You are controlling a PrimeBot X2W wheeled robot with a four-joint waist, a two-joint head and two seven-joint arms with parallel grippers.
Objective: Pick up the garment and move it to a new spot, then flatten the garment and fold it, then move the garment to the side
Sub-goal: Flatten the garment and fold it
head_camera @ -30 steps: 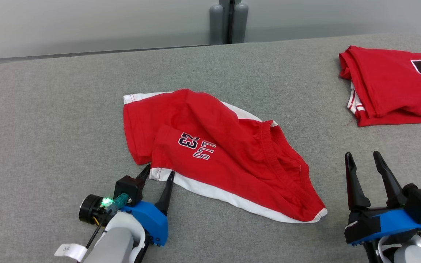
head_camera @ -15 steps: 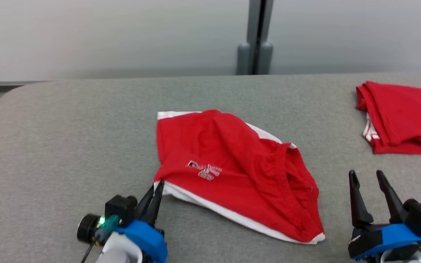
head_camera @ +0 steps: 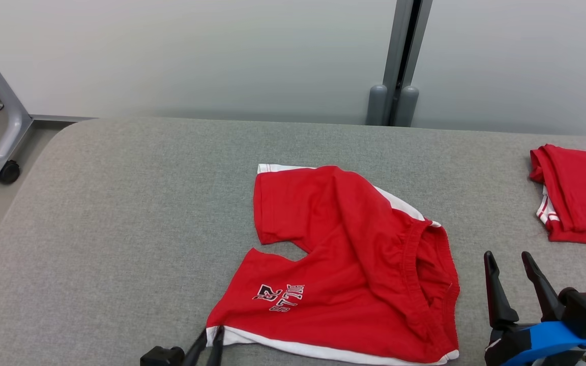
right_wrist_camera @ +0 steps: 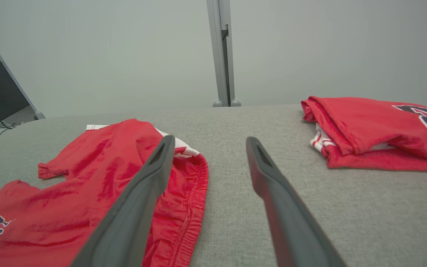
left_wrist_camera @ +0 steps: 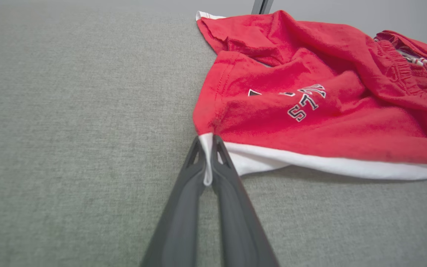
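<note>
Left gripper (left_wrist_camera: 208, 141) clamped on the garment (head_camera: 354, 264) (its white hem corner) — right gripper (head_camera: 506, 256) spread wide.

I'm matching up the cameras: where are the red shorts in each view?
Head view: red shorts lower centre.
Left wrist view: upper right, hem corner pinched in the left tool.
Right wrist view: lower left.
Shared landmark: folded red shirt, to the shorts' right everywhere.

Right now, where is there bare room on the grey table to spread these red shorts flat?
The widest bare stretch of grey fabric-covered table lies left of the red white-hemmed shorts. A narrower strip runs behind them. The right is crowded: folded red jersey and open right gripper.
</note>
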